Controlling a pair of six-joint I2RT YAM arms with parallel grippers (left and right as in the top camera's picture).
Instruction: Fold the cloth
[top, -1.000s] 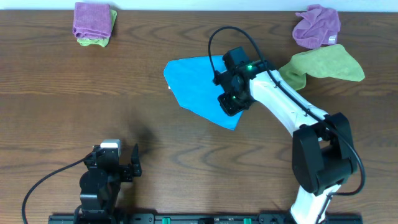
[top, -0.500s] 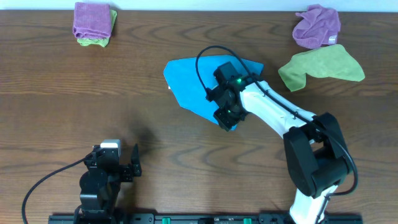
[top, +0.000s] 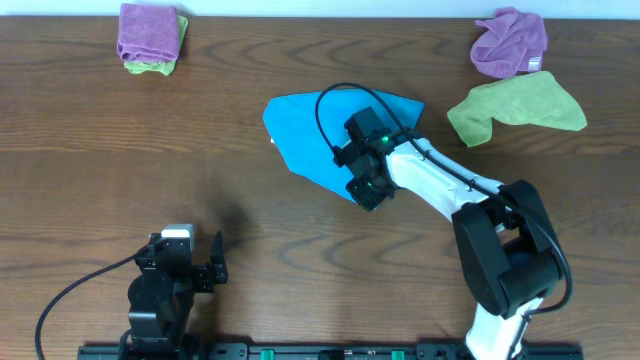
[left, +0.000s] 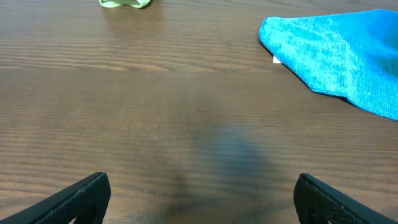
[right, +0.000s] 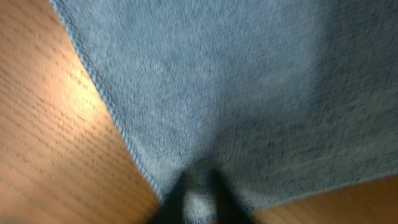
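At table centre | right gripper (top: 368, 192) pinched closed on cloth (top: 310, 125) near corner | left gripper (left: 202, 180) gaping, empty

The sky-blue terry cloth (top: 320, 135) lies flat on the brown wooden table (top: 100, 180), behind its middle. The black two-finger right gripper (top: 368, 192) sits at the cloth's front corner. By the far edge, leftward, a folded purple cloth (top: 147, 30) rests on a folded lime-green cloth (top: 150, 68). Toward the far right corner lies a crumpled purple cloth (top: 510, 42), a spread lime-green cloth (top: 525, 105) just before it. The black left gripper (top: 185, 262) stands near the front edge, leftward.
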